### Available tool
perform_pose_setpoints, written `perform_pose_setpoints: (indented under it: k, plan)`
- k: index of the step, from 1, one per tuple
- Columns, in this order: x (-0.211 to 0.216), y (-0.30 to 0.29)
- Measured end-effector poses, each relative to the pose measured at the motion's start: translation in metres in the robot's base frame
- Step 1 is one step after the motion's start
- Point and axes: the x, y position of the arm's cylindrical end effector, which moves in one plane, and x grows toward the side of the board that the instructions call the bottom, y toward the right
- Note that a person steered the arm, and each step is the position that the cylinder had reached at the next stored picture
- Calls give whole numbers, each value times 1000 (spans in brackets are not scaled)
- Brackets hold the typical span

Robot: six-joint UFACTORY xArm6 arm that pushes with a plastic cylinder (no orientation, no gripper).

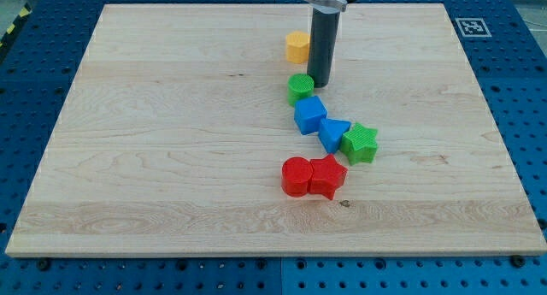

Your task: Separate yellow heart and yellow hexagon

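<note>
From the view's left, you have a wide stretch of bare bench [154, 141] before any block; the wooden board runs to its left edge with nothing on it, and past that edge lies blue pegboard [26, 90].

The first blocks you meet sit near the middle. A red cylinder [296, 177] touches a red star-like block [327, 176] on its right, low in the cluster. Above them, a yellow block [297, 46] sits near the bench's top edge; only one yellow piece shows, its shape is hard to make out, partly hidden by the rod, and you cannot tell whether it is the heart or the hexagon. Below it, apart, is a green cylinder [301, 88], and my tip [320, 83] rests just beside that cylinder on its right, with the yellow block up and to the tip's left. A blue cube [310, 115] touches the green cylinder from below, a blue triangle [333, 133] touches the cube, and a green star [360, 143] presses against the triangle's right.

This arm carries no jaws, only the rod, so there is nothing to read as apart or together.

Right of the green star the bench is open all the way to its right edge. A black-and-white marker [473, 26] sits at the top right corner. No containers are on the bench.
</note>
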Motion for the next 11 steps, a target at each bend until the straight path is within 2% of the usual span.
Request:
perform_pose_setpoints:
  k: [1,2,3,4,8,10,11]
  plan:
    - [-31,-46]
    - [-72,-67]
    - [-114,-48]
    - [-122,0]
    - [-33,-6]
    - [-61,-6]
    - [-55,-6]
